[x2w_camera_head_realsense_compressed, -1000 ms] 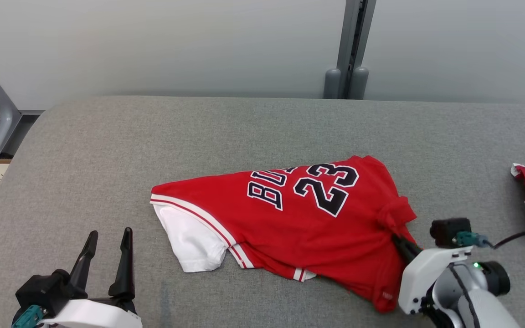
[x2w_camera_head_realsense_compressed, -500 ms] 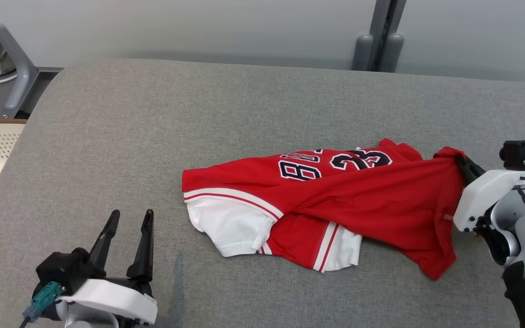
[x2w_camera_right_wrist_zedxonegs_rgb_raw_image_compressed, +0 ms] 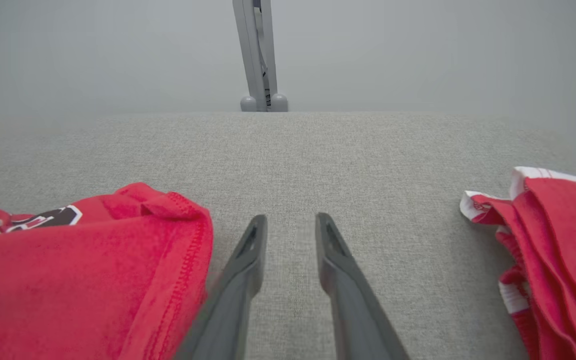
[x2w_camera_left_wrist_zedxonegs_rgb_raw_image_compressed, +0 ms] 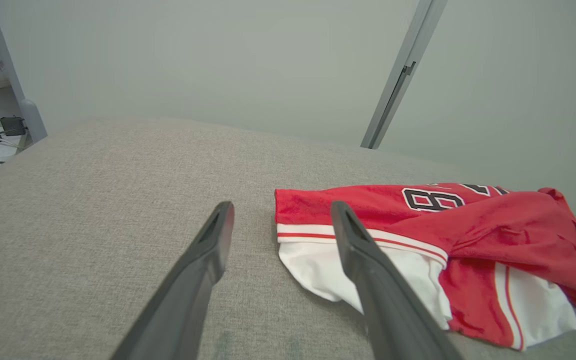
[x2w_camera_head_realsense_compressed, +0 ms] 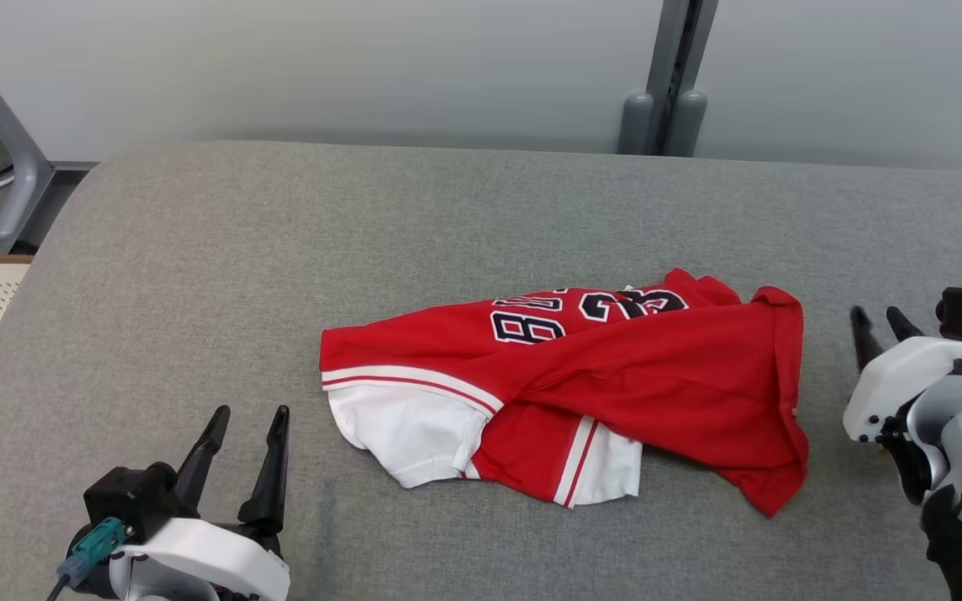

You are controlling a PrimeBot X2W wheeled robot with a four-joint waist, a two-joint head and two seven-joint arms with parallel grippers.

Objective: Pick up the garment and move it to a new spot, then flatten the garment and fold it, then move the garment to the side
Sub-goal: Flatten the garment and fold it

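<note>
Since the frame half a second back, the right gripper (x2w_camera_head_realsense_compressed: 880, 324) has let go of the garment (x2w_camera_head_realsense_compressed: 656, 376). Its fingers, then clamped on the red hem, now stand parted and empty, just beside the garment's right edge and clear of it. The released hem has dropped onto the grey padded surface (x2w_camera_head_realsense_compressed: 281, 250). The head camera has also shifted slightly.

Garment position: flat on the surface, right of centre in the head view, between the two grippers and nearer the right one. A plain red flap lies diagonally across it and covers the lower part of the dark lettering and number. White fabric with red-and-white trim shows at its near left corner and near edge.

Right wrist view: the right gripper (x2w_camera_right_wrist_zedxonegs_rgb_raw_image_compressed: 290, 222) points across bare surface, with the garment (x2w_camera_right_wrist_zedxonegs_rgb_raw_image_compressed: 68, 280) at its left and a second red-and-white garment (x2w_camera_right_wrist_zedxonegs_rgb_raw_image_compressed: 558, 235) well apart at its right.

Left gripper (x2w_camera_head_realsense_compressed: 251, 417): released — fingers spread wide, holding nothing, near the lower left. In the left wrist view, the left gripper (x2w_camera_left_wrist_zedxonegs_rgb_raw_image_compressed: 282, 212) points toward the garment (x2w_camera_left_wrist_zedxonegs_rgb_raw_image_compressed: 493, 225), whose white corner lies behind the right-hand finger.
</note>
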